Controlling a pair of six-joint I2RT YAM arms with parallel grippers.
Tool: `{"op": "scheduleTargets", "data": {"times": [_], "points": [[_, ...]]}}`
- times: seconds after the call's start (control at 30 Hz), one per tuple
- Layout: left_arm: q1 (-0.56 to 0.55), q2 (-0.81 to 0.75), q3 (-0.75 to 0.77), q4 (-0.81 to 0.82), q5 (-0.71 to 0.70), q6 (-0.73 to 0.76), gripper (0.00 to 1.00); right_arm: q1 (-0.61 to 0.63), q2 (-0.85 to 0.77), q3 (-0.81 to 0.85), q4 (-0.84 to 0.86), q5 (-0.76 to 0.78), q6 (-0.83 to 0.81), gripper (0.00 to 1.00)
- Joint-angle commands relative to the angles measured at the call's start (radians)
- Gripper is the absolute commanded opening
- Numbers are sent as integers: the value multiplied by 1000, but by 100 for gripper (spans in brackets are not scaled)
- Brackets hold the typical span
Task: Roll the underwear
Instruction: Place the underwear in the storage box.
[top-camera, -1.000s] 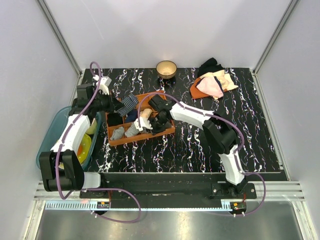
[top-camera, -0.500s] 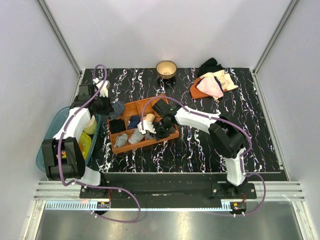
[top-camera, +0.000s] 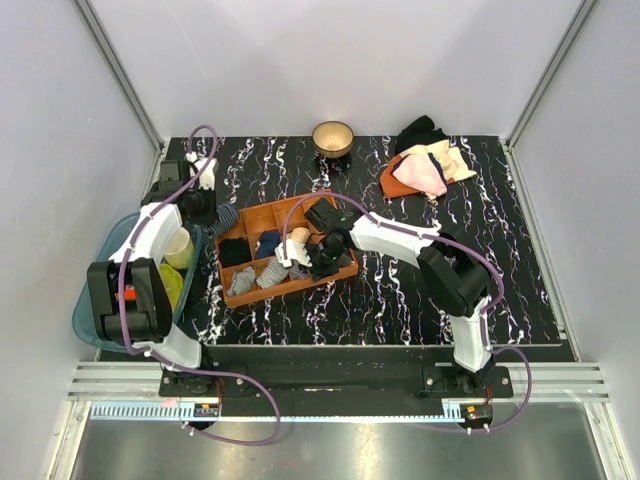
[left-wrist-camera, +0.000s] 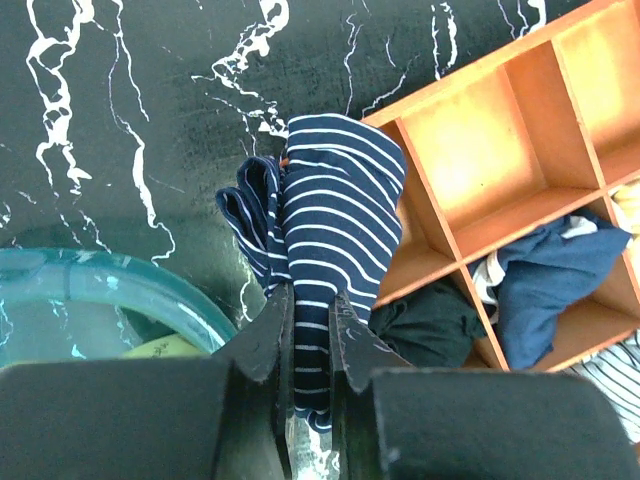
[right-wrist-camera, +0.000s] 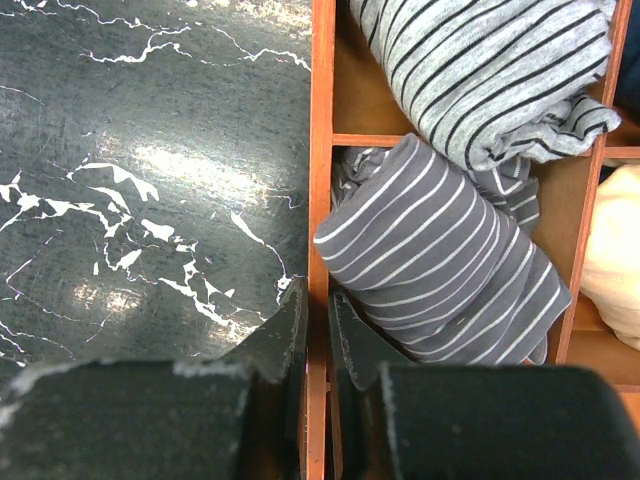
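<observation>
left wrist: my left gripper (left-wrist-camera: 310, 335) pinches underwear (left-wrist-camera: 335, 210) over desk (left-wrist-camera: 130, 100), between bin (left-wrist-camera: 110, 285) and tray (left-wrist-camera: 470, 150) corner | right wrist only: my right gripper (right-wrist-camera: 318, 320) narrow, clamped on tray wall beside grey roll (right-wrist-camera: 440, 265)

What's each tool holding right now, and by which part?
Left tool pinches the underwear by one end, the rest bunched beyond it. Right tool clamps the side wall of the orange tray.
</observation>
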Motion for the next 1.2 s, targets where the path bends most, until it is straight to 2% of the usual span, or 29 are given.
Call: {"op": "scheduleTargets", "data": {"times": [0.0, 0.3, 0.77, 0.93, 1.17], "points": [[-4, 65, 77, 11, -12, 11, 0, 9, -37, -2, 8, -41, 26, 12], [-39, 190, 172, 24, 17, -30, 0, 9, -23, 4, -3, -38, 26, 12], [-76, 299, 155, 84, 70, -99, 0, 11, 9, 43, -47, -51, 30, 9], [-76, 329, 144, 29, 35, -67, 1, 12, 12, 44, -54, -49, 29, 9], [-76, 374, 156, -87, -51, 2, 8, 11, 12, 47, -58, -44, 27, 9]]}}
